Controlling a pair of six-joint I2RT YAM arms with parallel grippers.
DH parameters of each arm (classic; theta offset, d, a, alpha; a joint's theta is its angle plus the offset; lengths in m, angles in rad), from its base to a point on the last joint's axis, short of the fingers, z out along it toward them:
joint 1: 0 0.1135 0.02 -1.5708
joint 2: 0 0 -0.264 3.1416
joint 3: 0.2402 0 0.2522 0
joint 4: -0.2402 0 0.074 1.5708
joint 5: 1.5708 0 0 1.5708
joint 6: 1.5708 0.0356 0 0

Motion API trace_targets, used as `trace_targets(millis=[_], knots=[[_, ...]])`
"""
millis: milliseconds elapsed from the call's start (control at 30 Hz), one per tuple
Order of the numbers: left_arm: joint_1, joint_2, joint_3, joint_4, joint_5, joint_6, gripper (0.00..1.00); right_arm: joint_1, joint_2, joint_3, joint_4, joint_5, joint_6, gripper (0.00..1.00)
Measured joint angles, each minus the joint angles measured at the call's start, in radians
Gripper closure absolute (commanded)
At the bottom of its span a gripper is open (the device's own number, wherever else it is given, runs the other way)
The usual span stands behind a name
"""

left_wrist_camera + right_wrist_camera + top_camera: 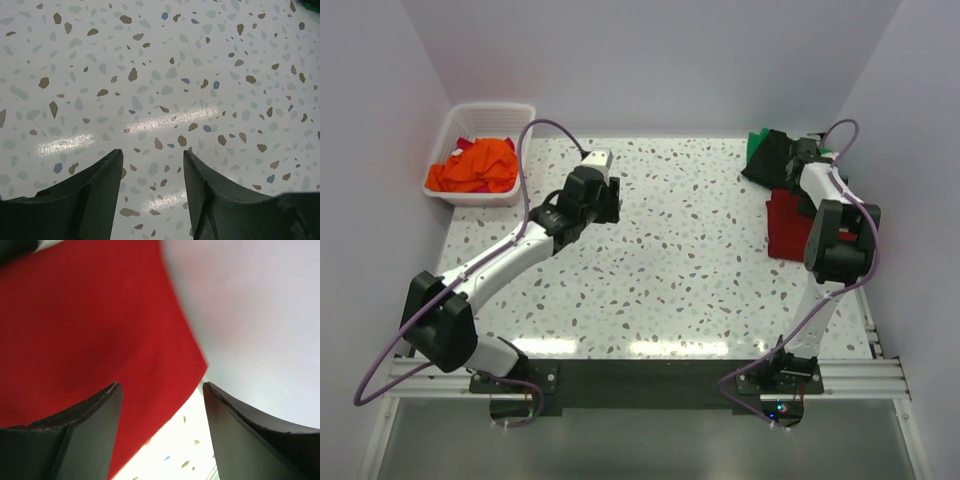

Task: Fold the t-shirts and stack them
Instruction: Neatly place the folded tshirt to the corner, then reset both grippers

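Observation:
A dark red t-shirt [783, 226] lies folded at the table's right side, and it fills the left of the right wrist view as red cloth [90, 325]. Behind it sit a black t-shirt [775, 157] and a green one [756, 143]. Orange t-shirts [475, 167] are heaped in the basket. My right gripper [160, 386] hangs open just above the red shirt's edge with nothing between its fingers; in the top view it [798, 170] is over the shirt's right side. My left gripper [151, 151] is open over bare table, at left centre [603, 200].
A white slatted basket [455, 128] stands in the far left corner. Walls close in the table on the left, back and right; the right wall [260, 315] is close beside the red shirt. Speckled tabletop [690, 250] spreads between the arms.

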Motion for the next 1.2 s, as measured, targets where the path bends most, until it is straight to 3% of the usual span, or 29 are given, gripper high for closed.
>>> trace_targets(millis=[167,367,700,1200], knots=[[0.000,0.000,0.000,0.001,0.001,-0.002,0.43,0.090,-0.111,-0.110,0.032,-0.076,0.007,0.31],[0.000,-0.005,-0.006,0.004,0.001,-0.002,0.43,0.180,-0.138,-0.150,0.066,-0.092,0.039,0.32],[0.000,-0.035,-0.021,0.003,0.016,-0.002,0.43,0.440,-0.344,-0.210,0.058,-0.189,0.124,0.33],[0.000,-0.048,-0.040,0.010,0.035,-0.033,0.44,0.533,-0.647,-0.295,0.019,-0.433,0.173,0.32]])
